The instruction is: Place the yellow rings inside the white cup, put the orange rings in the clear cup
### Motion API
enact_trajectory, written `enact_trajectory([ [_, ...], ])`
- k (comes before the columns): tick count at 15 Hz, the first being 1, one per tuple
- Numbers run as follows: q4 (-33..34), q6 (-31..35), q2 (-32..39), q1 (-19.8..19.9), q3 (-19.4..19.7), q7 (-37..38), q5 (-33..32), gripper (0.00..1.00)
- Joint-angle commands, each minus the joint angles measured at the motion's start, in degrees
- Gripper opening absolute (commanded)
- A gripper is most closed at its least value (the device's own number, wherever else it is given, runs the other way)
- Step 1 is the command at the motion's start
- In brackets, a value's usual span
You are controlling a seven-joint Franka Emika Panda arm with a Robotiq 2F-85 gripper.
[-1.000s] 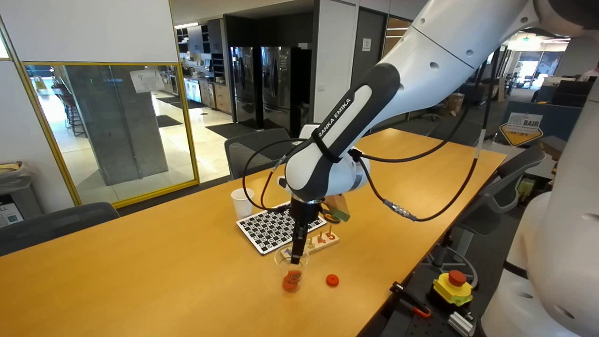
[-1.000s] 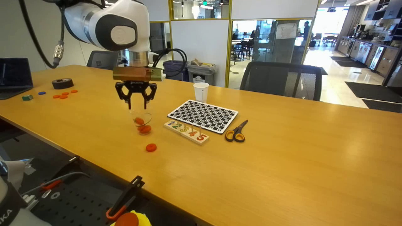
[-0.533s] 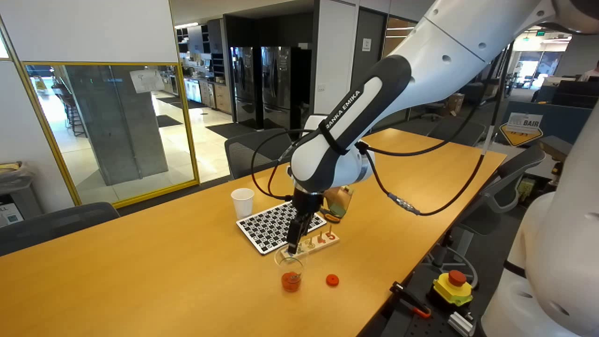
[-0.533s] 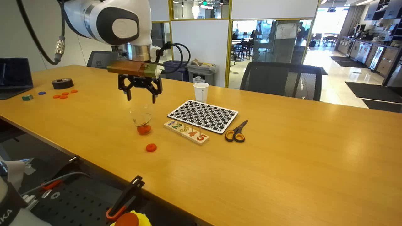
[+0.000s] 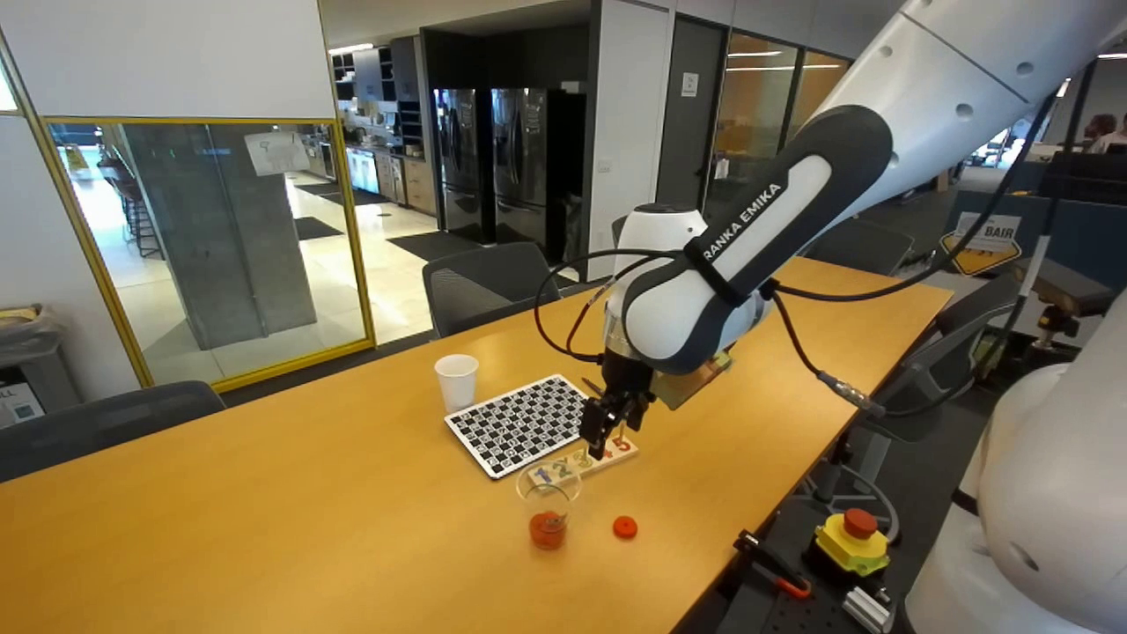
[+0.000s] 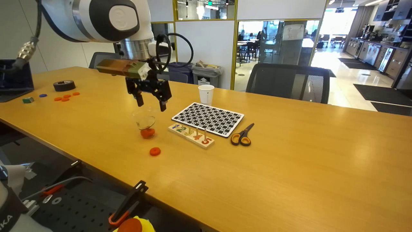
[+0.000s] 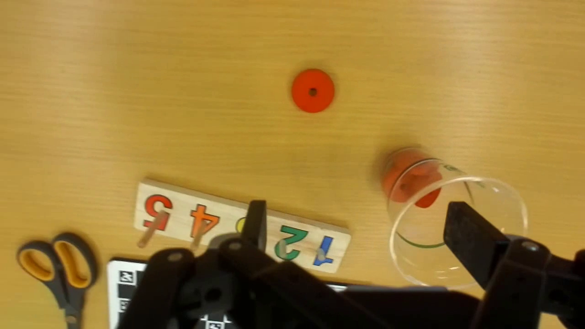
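End effector [image 6: 151,105] spread wide, empty

Black pincer [image 6: 152,107]; grained honey-yellow desk [image 7: 137,91]. In the wrist view, the ring [image 7: 313,98] at twelve o'clock and those inside the clear cup [image 7: 429,228] are orange-red, the scissors [image 7: 71,297] at eight black-and-amber. The checkerboard [image 6: 207,119] is black-and-white, the white cup [image 6: 206,94] dark-marked, the number board [image 7: 228,212] pale with multicoloured numerals.

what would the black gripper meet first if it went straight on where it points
Likely the transparent colourless plastic cup: in the wrist view one finger overlaps its mouth, though depth is unclear.
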State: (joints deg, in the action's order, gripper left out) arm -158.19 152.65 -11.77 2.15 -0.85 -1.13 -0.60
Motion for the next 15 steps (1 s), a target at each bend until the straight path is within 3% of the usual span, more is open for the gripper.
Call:
enact_trajectory([
  [1,0.05,1.19,1.05,3.44,-1.22,12.12,-5.96,1.00],
  [7,0.05,3.21,7.92,3.15,-0.70,20.54,-7.95,1.00],
  [11,0.04,5.81,13.66,1.55,0.21,19.11,-4.58,1.00],
  [15,0.04,13.27,19.27,0.74,-0.04,14.70,1.98,1.00],
])
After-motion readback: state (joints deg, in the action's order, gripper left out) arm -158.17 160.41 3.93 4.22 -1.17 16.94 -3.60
